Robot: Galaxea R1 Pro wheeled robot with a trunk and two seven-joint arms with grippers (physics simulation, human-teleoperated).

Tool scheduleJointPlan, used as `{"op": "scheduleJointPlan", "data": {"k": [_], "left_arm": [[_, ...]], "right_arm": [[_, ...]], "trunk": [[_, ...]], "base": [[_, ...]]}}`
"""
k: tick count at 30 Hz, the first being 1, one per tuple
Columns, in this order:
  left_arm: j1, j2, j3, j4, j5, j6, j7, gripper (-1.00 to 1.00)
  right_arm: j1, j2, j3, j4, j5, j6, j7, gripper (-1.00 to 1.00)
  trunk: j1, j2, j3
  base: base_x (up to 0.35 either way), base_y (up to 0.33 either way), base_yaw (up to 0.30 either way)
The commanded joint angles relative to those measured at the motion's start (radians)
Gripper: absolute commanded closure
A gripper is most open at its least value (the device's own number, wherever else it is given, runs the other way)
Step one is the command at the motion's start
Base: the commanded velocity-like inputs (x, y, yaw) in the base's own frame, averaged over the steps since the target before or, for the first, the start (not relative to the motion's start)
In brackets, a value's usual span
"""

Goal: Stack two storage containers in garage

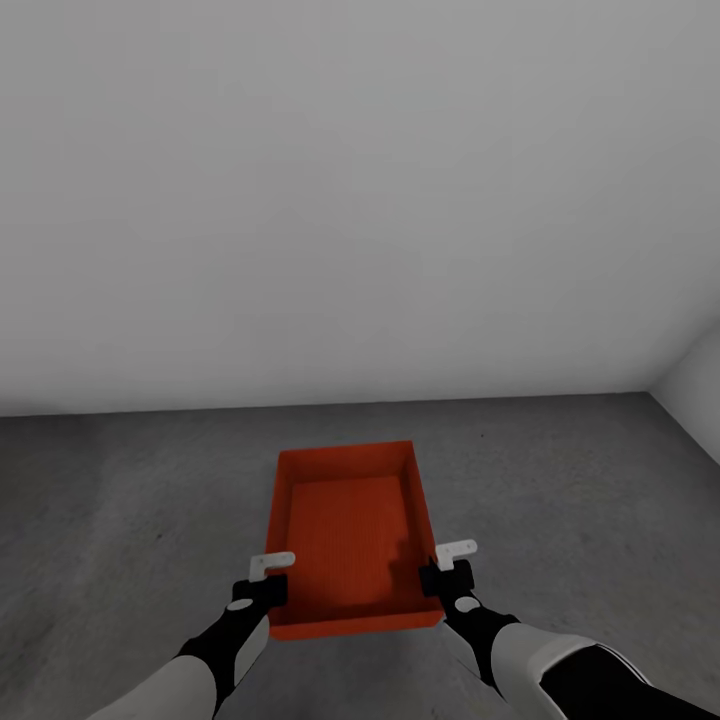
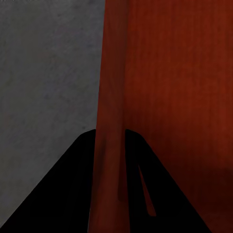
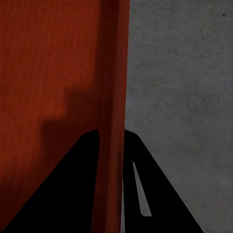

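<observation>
I had one red-orange storage container (image 1: 350,535) held between both arms, open top up, its ribbed bottom bare. It hung over the dark grey concrete floor (image 1: 120,500) of the garage, long side running away from me toward the plain white wall (image 1: 360,200). Whether its base touched the concrete or sat just above it, I could not tell from the head camera.

My left gripper (image 1: 268,578) was clamped on the container's left wall near the corner closest to me. In the left wrist camera the left gripper (image 2: 110,160) had one dark finger (image 2: 73,184) outside the wall and the other inside, the thin orange wall pinched between them. My right gripper (image 1: 448,565) gripped the right wall the same way, near the close corner; in the right wrist camera the right gripper (image 3: 110,160) straddled the wall edge, one finger (image 3: 145,194) over bare concrete, the other over the ribbed interior. Both sets of jaws stood narrow, closed onto the walls.

Beyond the container's far edge a strip of concrete lay before the foot of the wall. Bare floor spread wide to the container's left and right. To the container's far right a second white wall (image 1: 695,385) met the first at a corner.
</observation>
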Motion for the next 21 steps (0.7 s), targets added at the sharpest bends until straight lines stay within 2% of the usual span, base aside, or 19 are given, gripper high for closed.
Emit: {"op": "scheduleJointPlan", "data": {"k": [1,21], "left_arm": [[0.0,0.013,0.013,0.009,-0.005,-0.004,0.035,1.0],[0.0,0.013,0.013,0.009,-0.005,-0.004,0.035,1.0]], "right_arm": [[-0.002,0.001,-0.056,-0.067,-0.06,-0.013,-0.003,1.0],[-0.003,0.001,-0.056,-0.067,-0.06,-0.013,-0.003,1.0]], "trunk": [[0.004,-0.008,-0.004],[0.081,-0.148,-0.067]], "base": [[0.0,0.0,0.0],[0.0,0.0,0.0]]}}
